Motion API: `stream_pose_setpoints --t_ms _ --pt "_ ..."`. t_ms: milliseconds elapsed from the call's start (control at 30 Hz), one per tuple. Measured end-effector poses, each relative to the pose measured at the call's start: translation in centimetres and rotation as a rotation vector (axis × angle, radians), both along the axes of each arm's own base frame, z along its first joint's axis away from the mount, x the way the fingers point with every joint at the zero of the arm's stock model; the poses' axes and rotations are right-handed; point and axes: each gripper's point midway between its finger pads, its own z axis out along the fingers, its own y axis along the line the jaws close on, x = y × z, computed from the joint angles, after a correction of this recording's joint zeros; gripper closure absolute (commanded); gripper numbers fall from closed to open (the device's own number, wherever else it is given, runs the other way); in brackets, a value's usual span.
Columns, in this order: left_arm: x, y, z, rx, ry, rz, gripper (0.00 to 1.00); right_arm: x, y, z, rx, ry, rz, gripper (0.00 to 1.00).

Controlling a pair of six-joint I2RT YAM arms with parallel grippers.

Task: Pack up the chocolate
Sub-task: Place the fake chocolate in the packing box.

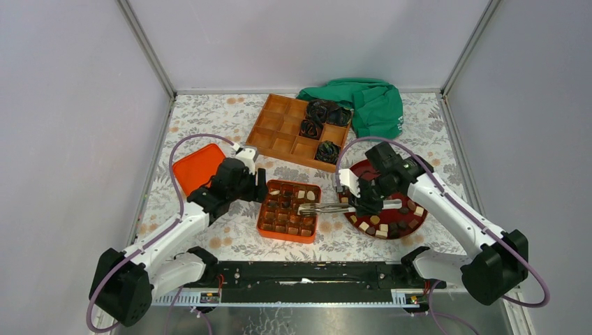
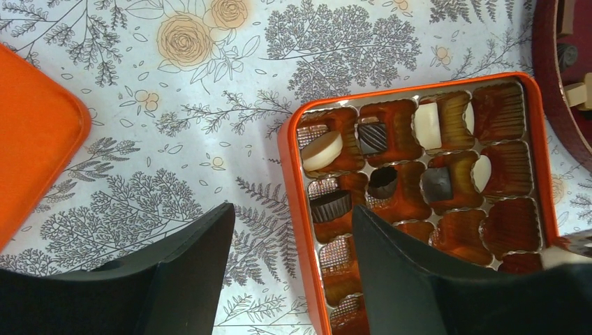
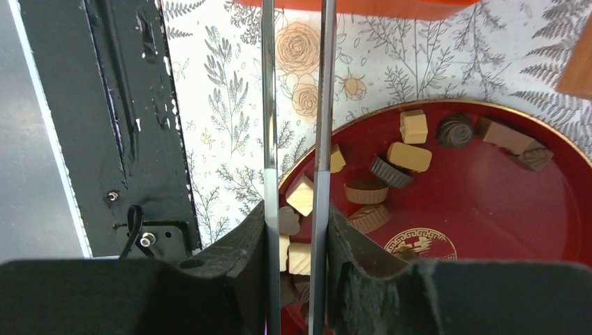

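An orange box (image 1: 288,211) with moulded pockets lies between the arms and holds several pieces of chocolate (image 2: 322,150), dark and cream-white. My left gripper (image 2: 292,208) is open and hovers in the air by the box's left wall (image 2: 293,174). In the top view this left gripper (image 1: 260,190) sits at the box's left edge. My right gripper (image 3: 297,216) is shut on metal tongs (image 3: 324,105). The tongs (image 1: 321,208) reach left over the box. More chocolate (image 3: 408,157) lies on the red plate (image 3: 489,202).
A wooden divided tray (image 1: 279,132) with black crinkled bundles (image 1: 322,115) stands at the back. A green cloth (image 1: 373,105) lies behind the plate (image 1: 419,223). The orange lid (image 1: 197,166) lies at the left. A black rail (image 1: 300,276) runs along the near edge.
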Motion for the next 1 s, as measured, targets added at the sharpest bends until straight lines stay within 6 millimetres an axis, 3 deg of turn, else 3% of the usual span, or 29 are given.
stream_pose_setpoints --t_ms 267,733,1000 --pt "-0.1 -0.2 0.2 -0.016 0.001 -0.009 0.31 0.0 -0.8 -2.0 -0.099 -0.003 0.004 0.94" --pt "0.0 -0.3 0.4 -0.028 0.002 -0.014 0.31 -0.2 -1.0 -2.8 -0.132 0.012 -0.005 0.57" --pt "0.1 -0.2 0.5 -0.030 0.002 -0.010 0.30 -0.2 -0.7 -2.2 -0.119 0.027 -0.025 0.55"
